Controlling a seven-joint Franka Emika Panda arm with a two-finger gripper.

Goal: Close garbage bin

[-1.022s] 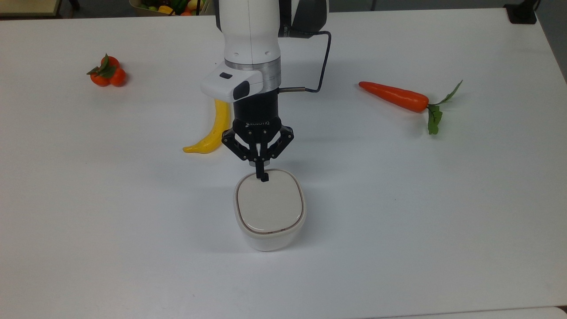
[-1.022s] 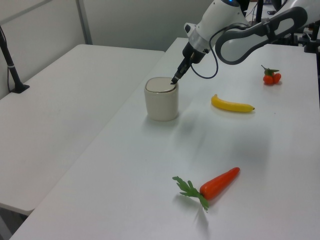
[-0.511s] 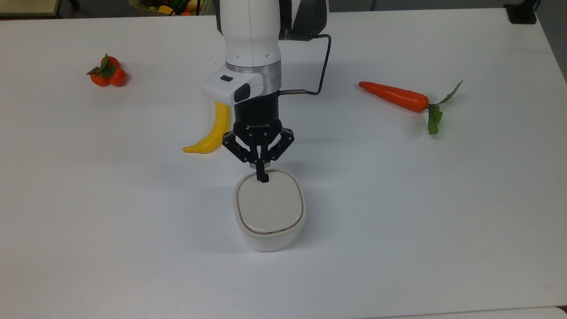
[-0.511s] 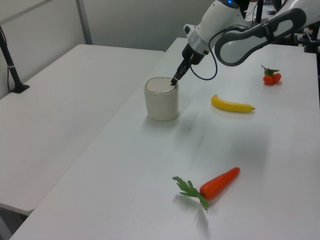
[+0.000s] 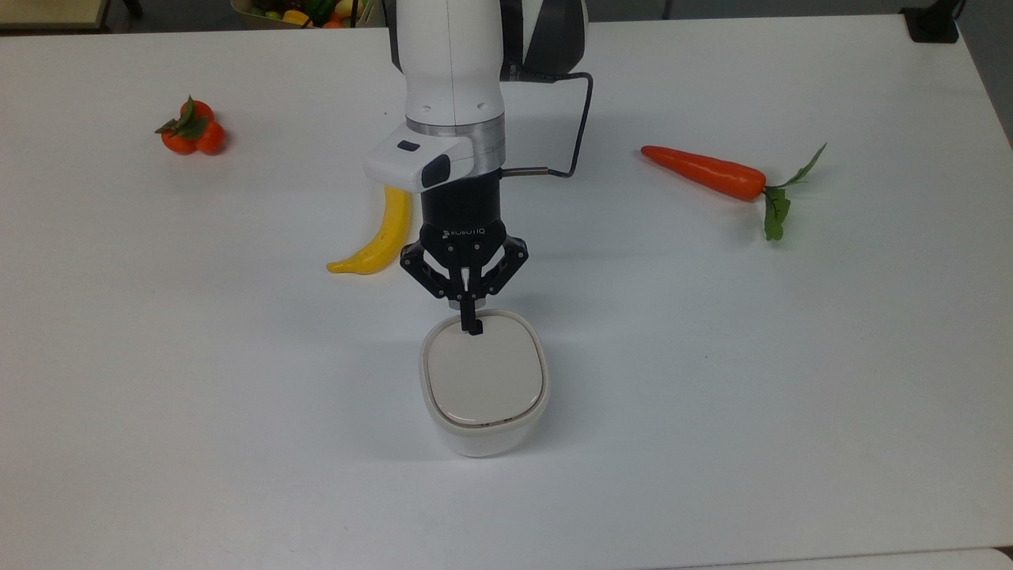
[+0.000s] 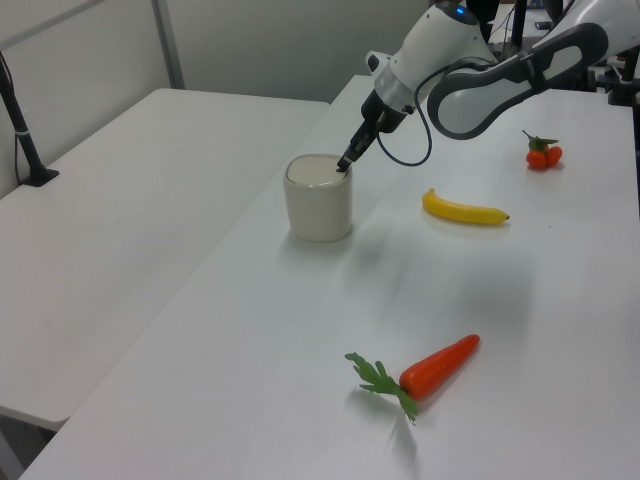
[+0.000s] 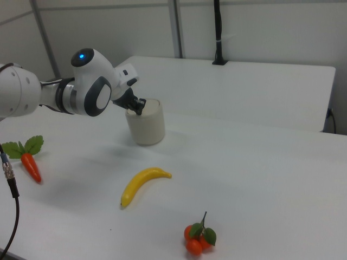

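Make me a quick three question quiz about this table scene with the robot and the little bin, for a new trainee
1. True or false: the garbage bin has its lid raised.
2. In the top view, what lies on the gripper's left? A) carrot B) banana C) cup
3. Where do the fingertips sit on the lid?

Key: 1 false, the lid lies flat. 2 A, the carrot. 3 At the lid's edge nearest the arm.

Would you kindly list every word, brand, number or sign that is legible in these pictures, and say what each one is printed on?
"ROBOTIQ": white lettering on the black body of the claw, just above its linkages, in the top view.
The garbage bin, banana, carrot and table carry no legible text.
In the left view and the right view no lettering can be read.
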